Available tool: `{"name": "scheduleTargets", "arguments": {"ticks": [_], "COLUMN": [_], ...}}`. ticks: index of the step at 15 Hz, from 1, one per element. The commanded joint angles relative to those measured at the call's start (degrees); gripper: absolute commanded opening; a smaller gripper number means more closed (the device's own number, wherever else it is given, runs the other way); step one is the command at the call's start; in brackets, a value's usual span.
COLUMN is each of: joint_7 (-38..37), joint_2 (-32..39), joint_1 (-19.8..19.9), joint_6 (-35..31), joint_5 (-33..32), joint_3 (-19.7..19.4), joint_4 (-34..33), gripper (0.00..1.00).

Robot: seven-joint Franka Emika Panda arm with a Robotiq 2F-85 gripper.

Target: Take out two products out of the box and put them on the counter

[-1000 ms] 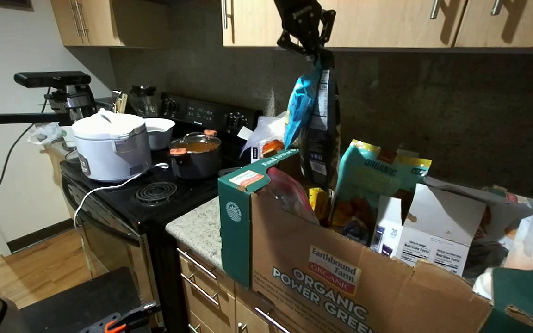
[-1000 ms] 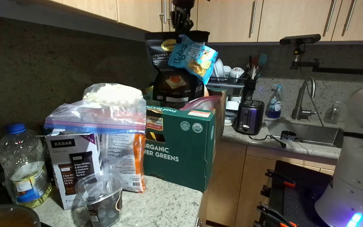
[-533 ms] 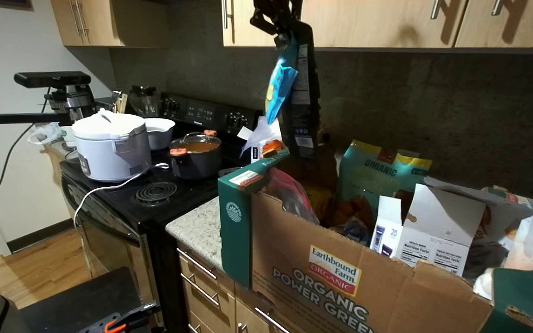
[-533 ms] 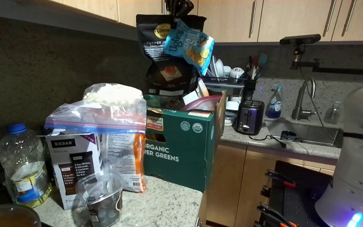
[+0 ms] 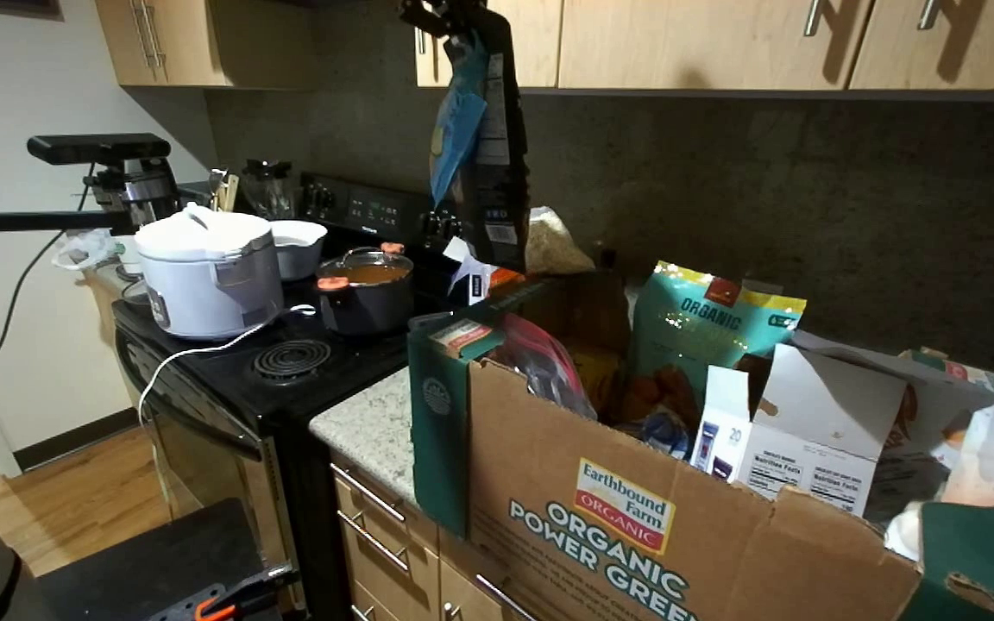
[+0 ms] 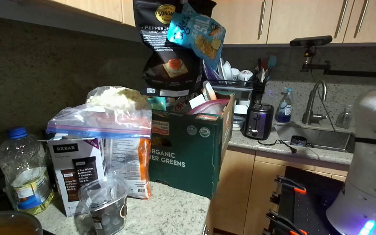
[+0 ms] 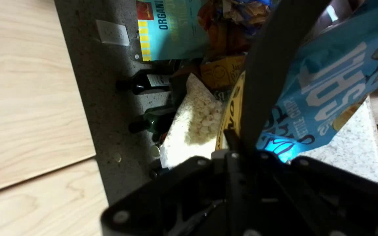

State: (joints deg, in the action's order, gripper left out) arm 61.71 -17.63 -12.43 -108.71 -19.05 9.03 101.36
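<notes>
pale wall point(image 5: 14, 86) | wood floor point(image 5: 74, 496) | light-wood upper cabinets point(image 5: 704, 43) | dark backsplash point(image 5: 764, 190)

Off-white robot arm point(image 6: 366, 171), smooth and rounded; narrow black band point(image 6: 375, 141) wrapped around it, visible in both exterior views. Small round recesses point(image 6: 363, 198) dot its surface. Blue-violet light point(image 6: 369, 225) glows low down. Wrist view: black two-fingered gripper point(image 7: 247, 153), bar-like black linkages point(image 7: 180, 175), round grey screw heads point(image 7: 121, 216); finer detail lost in shadow.

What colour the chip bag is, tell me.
Blue; the chip bag shows best in an exterior view.
</notes>
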Motion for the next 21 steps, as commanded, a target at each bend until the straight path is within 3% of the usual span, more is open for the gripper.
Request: {"name": "scheduleTargets", "arguments": {"ticks": [1,11,21], "joint_7": [0.0,-0.9,-3.6], "joint_2": [-0.5,-0.5,5.9], "joint_1": [-0.2,-0.3,-5.1], "joint_6": [0.2,0.7,1.4], "joint_5": [0.0,1.4,2.1], "joint_3": [0.4,0.2,7.7], "joint_4": [0.4,2.2,0.0], "gripper": [0.03,0.01,0.01]}}
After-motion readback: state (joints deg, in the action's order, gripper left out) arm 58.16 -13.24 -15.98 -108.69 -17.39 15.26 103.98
